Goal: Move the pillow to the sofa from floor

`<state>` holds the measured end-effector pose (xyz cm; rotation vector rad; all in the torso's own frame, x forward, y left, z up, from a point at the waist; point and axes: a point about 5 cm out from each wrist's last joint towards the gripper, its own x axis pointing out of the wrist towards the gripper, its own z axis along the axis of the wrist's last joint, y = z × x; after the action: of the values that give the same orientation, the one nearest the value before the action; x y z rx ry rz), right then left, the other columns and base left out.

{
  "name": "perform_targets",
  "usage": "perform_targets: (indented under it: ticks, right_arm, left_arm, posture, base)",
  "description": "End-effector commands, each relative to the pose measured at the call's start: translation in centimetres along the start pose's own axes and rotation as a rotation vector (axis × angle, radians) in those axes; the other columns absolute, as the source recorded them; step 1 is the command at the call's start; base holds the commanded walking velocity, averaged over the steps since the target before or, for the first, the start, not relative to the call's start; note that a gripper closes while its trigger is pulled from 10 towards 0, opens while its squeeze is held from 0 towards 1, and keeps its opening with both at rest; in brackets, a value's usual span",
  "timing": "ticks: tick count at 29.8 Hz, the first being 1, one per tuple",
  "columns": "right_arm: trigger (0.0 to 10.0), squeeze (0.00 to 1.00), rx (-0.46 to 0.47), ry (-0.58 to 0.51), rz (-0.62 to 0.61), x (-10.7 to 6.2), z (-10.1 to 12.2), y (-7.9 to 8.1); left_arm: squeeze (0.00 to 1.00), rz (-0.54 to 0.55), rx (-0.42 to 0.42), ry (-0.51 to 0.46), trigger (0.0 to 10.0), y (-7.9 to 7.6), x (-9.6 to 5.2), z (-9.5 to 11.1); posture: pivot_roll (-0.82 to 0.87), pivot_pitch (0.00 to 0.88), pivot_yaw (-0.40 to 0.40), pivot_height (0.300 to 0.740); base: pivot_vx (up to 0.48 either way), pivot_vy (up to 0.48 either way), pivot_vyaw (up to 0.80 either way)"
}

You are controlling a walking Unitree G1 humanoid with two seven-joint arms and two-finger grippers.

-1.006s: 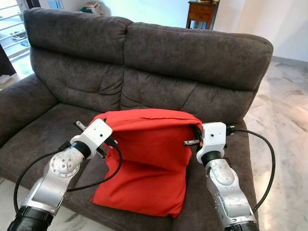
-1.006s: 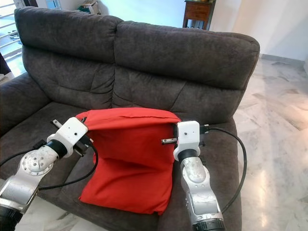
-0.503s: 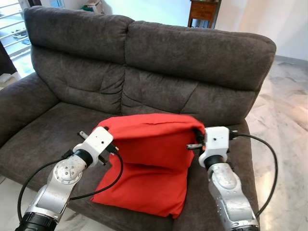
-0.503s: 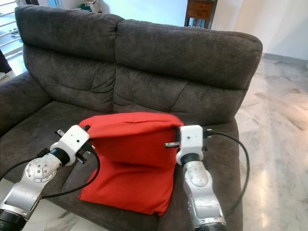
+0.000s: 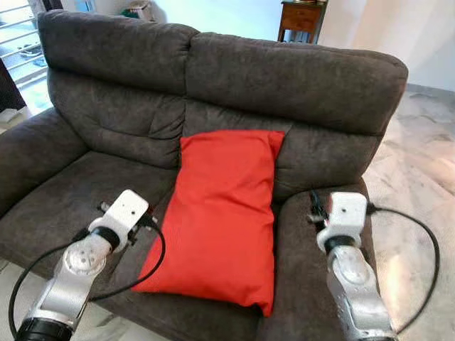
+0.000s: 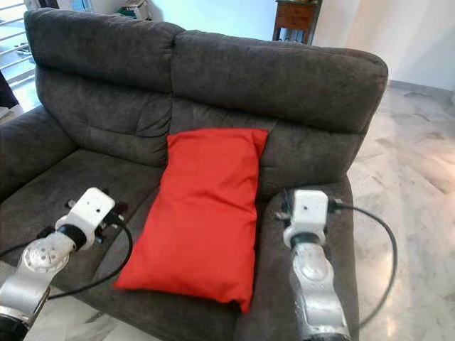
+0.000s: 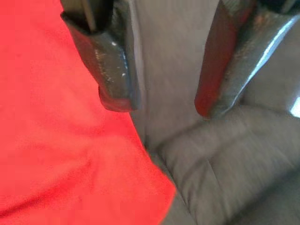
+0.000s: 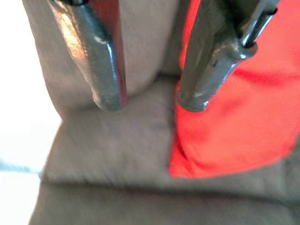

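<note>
The red pillow (image 5: pixel 222 213) lies lengthwise on the dark grey sofa (image 5: pixel 284 78), its far end leaning on the backrest and its near end at the seat's front edge. My left gripper (image 7: pixel 161 101) is open and holds nothing; it hovers just left of the pillow's (image 7: pixel 51 140) edge, over the seat cushion. My right gripper (image 8: pixel 150 101) is open too and holds nothing. It sits just right of the pillow (image 8: pixel 234 126), above the right armrest. In the left eye view the left wrist (image 5: pixel 126 212) and right wrist (image 5: pixel 343 213) flank the pillow without touching it.
A wooden cabinet (image 5: pixel 298 18) stands behind the sofa. Glossy marble floor (image 5: pixel 419 156) runs along the sofa's right side. A window grille (image 5: pixel 15 21) is at the far left, past the left armrest (image 5: pixel 32 153).
Both grippers have let go of the pillow's top corners and drawn back and down. The pillow has dropped back along the seat, only its far end against the backrest.
</note>
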<state>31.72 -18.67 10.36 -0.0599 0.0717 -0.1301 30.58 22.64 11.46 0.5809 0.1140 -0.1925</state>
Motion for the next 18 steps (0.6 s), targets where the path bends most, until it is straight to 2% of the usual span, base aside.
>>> perform_targets:
  ticks: [1, 2, 3, 4, 5, 6, 7, 8, 13, 14, 18]
  right_arm:
    - [10.0, 0.00, 0.005, 0.102, -0.089, -0.7, -3.1, -2.8]
    - [10.0, 0.00, 0.006, 0.134, -0.110, -0.9, -3.9, -3.6]
    - [10.0, 0.00, 0.011, 0.219, -0.177, -1.8, -6.2, -5.4]
    - [10.0, 0.00, 0.011, 0.219, -0.177, -1.8, -6.2, -5.4]
    - [10.0, 0.00, 0.014, 0.254, -0.207, -2.3, -7.1, -6.2]
    - [10.0, 0.00, 0.024, 0.360, -0.299, -4.1, -9.7, -8.5]
    - [10.0, 0.00, 0.024, 0.360, -0.299, -4.1, -9.7, -8.5]
    - [10.0, 0.00, 0.032, 0.394, -0.332, -4.8, -10.6, -9.3]
    - [10.0, 0.00, 0.021, 0.547, -0.512, -9.5, -14.4, -13.0]
    - [10.0, 0.00, 0.021, 0.547, -0.512, -9.5, -14.4, -13.0]
    - [10.0, 0.00, 0.021, 0.645, -0.590, -12.3, -16.3, -14.0]
  left_arm:
    - [0.00, -0.005, -0.078, 0.108, 10.0, -1.0, -1.1, -3.3]
    - [0.00, -0.002, -0.095, 0.138, 10.0, -1.3, -1.5, -4.2]
    - [0.00, 0.013, -0.162, 0.208, 10.0, -2.1, -2.4, -6.2]
    - [0.00, 0.013, -0.162, 0.208, 10.0, -2.1, -2.4, -6.2]
    - [0.00, 0.020, -0.188, 0.235, 10.0, -2.4, -2.8, -6.9]
    - [0.00, 0.024, -0.230, 0.322, 10.0, -3.7, -4.1, -9.2]
    - [0.00, 0.024, -0.230, 0.322, 10.0, -3.7, -4.1, -9.2]
    - [0.00, 0.025, -0.243, 0.355, 10.0, -4.1, -4.7, -10.0]
    - [0.00, 0.009, -0.315, 0.541, 10.0, -6.9, -7.9, -14.1]
    - [0.00, 0.009, -0.315, 0.541, 10.0, -6.9, -7.9, -14.1]
    - [0.00, -0.020, -0.305, 0.607, 10.0, -8.2, -9.4, -15.6]
  posture:
    - [0.04, 0.102, -0.003, 0.740]
    - [0.04, 0.102, -0.003, 0.740]
    - [0.04, 0.102, -0.001, 0.740]
    - [0.04, 0.102, -0.001, 0.740]
    - [0.04, 0.102, -0.001, 0.740]
    - [0.05, 0.101, 0.000, 0.740]
    - [0.05, 0.101, 0.000, 0.740]
    - [0.05, 0.100, 0.001, 0.740]
    - [0.04, 0.086, 0.015, 0.740]
    - [0.04, 0.086, 0.015, 0.740]
    - [0.03, 0.072, 0.028, 0.740]
  base:
    - [0.000, 0.000, 0.00]
    - [0.000, 0.000, 0.00]
    - [0.000, 0.000, 0.00]
    - [0.000, 0.000, 0.00]
    - [0.000, 0.000, 0.00]
    - [0.000, 0.000, 0.00]
    - [0.000, 0.000, 0.00]
    - [0.000, 0.000, 0.00]
    - [0.000, 0.000, 0.00]
    - [0.000, 0.000, 0.00]
    - [0.000, 0.000, 0.00]
